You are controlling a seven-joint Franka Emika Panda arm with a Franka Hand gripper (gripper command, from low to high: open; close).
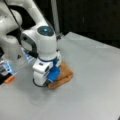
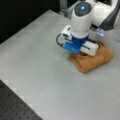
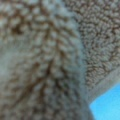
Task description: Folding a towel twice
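The towel [image 1: 65, 74] lies on the grey table as a small thick orange-brown bundle, folded over on itself; it also shows in a front view [image 2: 96, 61]. My gripper [image 1: 51, 75] is pressed down onto the bundle's edge, at a front view's left. From the opposite side, the gripper [image 2: 79, 48] covers the far part of the cloth. The fingertips are hidden by the hand and the cloth. The wrist view is filled with terry loops of the towel [image 3: 50, 60], with a raised fold running down the middle and a blue patch [image 3: 107, 105] in the bottom right corner.
The grey table [image 1: 95, 82] stretches to a front view's right and bottom. The arm's white base [image 1: 10, 37] stands at the left. A small orange object [image 1: 9, 79] lies by the left edge. Dark perforated board [image 2: 15, 105] borders the table.
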